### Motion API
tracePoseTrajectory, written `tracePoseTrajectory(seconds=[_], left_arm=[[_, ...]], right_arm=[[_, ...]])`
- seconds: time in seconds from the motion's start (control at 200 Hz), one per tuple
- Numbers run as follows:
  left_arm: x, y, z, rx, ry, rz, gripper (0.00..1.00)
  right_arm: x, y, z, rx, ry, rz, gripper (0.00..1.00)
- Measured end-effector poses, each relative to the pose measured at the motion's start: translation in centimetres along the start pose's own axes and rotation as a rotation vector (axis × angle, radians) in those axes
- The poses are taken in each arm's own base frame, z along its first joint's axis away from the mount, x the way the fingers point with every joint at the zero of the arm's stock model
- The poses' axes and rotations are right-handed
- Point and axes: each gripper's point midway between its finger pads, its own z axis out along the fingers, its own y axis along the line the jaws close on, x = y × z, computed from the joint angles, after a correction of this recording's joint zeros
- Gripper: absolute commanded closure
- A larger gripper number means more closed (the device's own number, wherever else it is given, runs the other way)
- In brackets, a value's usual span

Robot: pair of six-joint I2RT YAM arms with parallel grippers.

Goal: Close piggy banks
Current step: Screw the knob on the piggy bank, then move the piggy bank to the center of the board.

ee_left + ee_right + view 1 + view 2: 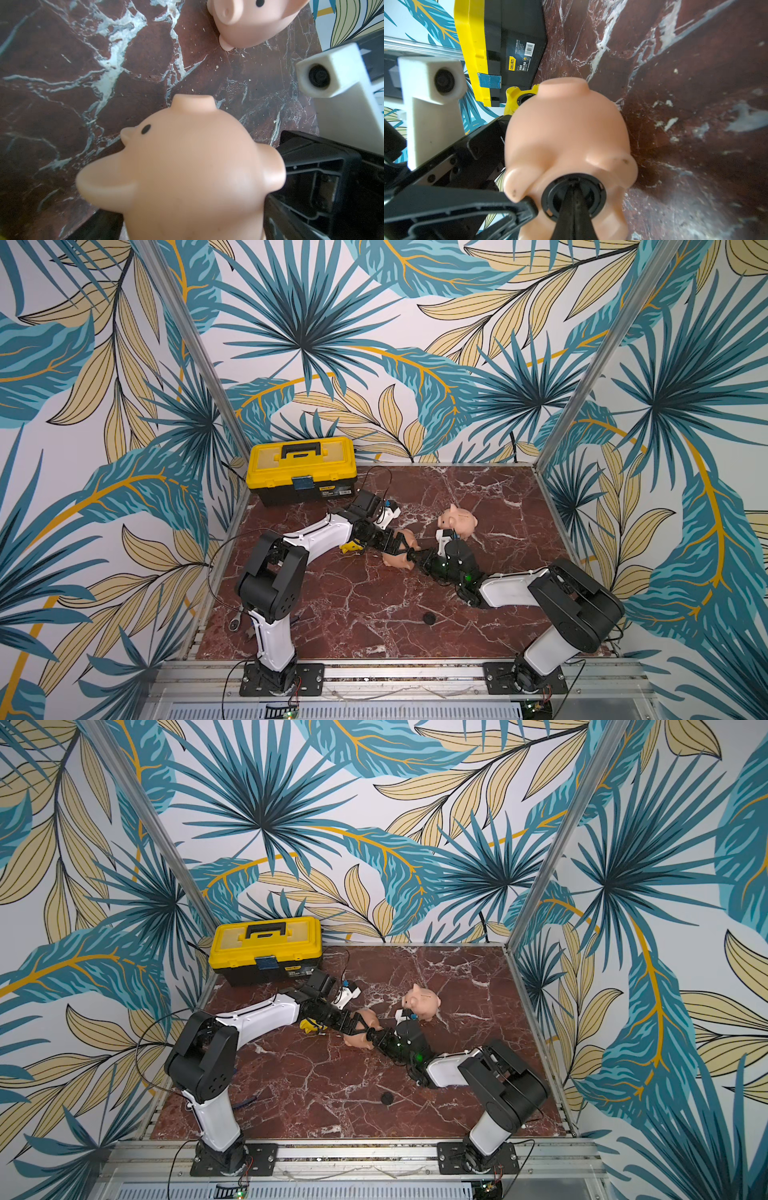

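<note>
1. Closest in the right wrist view is the right tool (574, 187). Its two tips are pressed together and sit in the middle of a black round plug (550, 199). The plug is in the belly of the peach piggy bank (566, 128).
2. This peach piggy bank lies on its side near the middle of the desk (353, 605), between the two arms.
3. The left tool (405, 548) is clamped on it. The jaws stand on both sides of the body, and one finger (512, 207) touches it just beside the plug.
4. A pinkish piggy bank (459, 521) stands upright behind the right tool, apart from the peach one.
5. The yellow piggy bank (349, 547) lies partly hidden under the left arm. Its round belly opening shows in the right wrist view.
6. A yellow-and-black toolbox (301, 466) stands in the back left corner.
7. A small black disc (428, 618) lies alone on the front part of the desk.
</note>
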Motion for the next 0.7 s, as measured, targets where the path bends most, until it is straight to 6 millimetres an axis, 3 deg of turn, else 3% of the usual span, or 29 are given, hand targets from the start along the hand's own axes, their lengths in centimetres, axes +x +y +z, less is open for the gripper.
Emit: tracePoseTrajectory(seconds=[0.205, 0.456, 0.696], left_arm=[[-0.1, 0.0, 0.0, -0.004, -0.003, 0.001, 0.04], [-0.4, 0.3, -0.1, -0.038, -0.017, -0.006, 0.04], [-0.7, 0.3, 0.0, -0.069, -0.034, -0.033, 0.05]], right_arm=[[-0.1, 0.0, 0.0, 0.004, 0.001, 0.033, 1.00], [-0.3, 0.2, 0.1, 0.045, 0.008, -0.003, 0.82], [-0.5, 1.2, -1.3, 0.107, 0.024, -0.110, 0.69]])
